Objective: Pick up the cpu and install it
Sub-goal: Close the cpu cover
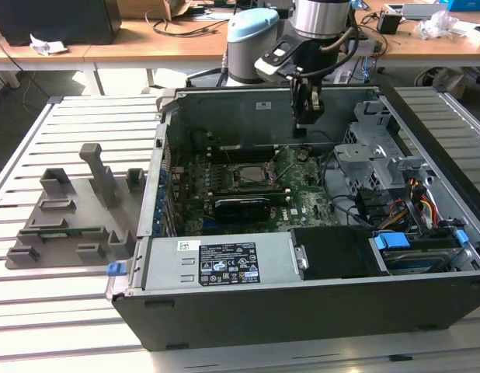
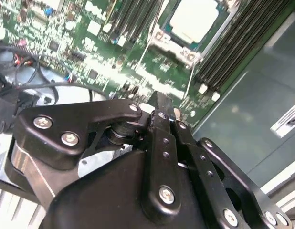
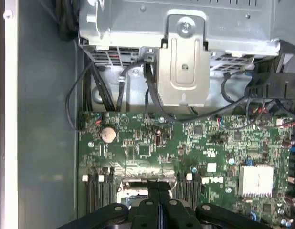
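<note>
- Second wrist view: the cpu (image 2: 197, 19) is a thin flat square with a pale silver-grey top. It lies level inside the socket frame (image 2: 162, 40) on the green motherboard (image 2: 90, 57).
- The gripper (image 2: 157, 101) hangs above the board, clear of the cpu and holding nothing.
- Exterior view: the claw is over the open computer case (image 1: 302, 311). The cpu sits lower, nearer the camera and toward the exterior view's left. A grey tray (image 1: 69, 217) lies on the slatted table (image 1: 69, 311), left of the case.
- First wrist view: the fingers (image 3: 151, 214) meet along a thin seam, pressed together. Beyond them are a coin cell (image 3: 108, 134) and a metal bracket (image 3: 184, 62).
</note>
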Action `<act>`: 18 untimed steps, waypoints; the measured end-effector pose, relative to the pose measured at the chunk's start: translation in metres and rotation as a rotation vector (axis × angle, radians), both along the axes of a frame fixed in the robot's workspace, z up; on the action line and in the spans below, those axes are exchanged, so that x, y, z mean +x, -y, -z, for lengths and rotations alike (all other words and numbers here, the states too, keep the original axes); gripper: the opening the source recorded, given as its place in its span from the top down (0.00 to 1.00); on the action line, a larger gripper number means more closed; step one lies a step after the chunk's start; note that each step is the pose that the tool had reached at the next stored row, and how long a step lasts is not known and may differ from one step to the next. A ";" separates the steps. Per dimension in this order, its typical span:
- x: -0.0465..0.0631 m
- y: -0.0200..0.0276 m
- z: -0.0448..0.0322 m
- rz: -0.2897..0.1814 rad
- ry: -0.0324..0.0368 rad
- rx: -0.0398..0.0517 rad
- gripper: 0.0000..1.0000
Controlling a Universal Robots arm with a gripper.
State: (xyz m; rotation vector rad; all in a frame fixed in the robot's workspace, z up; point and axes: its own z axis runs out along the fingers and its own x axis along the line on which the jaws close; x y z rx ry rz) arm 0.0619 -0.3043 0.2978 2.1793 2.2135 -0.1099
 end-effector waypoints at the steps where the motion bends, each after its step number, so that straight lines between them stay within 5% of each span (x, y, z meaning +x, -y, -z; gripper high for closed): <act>1: 0.003 -0.0001 0.0020 0.000 -0.0026 -0.0003 0.89; 5: 0.015 -0.0027 0.0190 -0.001 -0.0073 -0.0003 0.89; 13: 0.016 -0.0046 0.0386 -0.015 -0.0087 -0.0004 0.89; 18: 0.013 -0.0046 0.0443 -0.027 -0.0089 -0.0005 0.89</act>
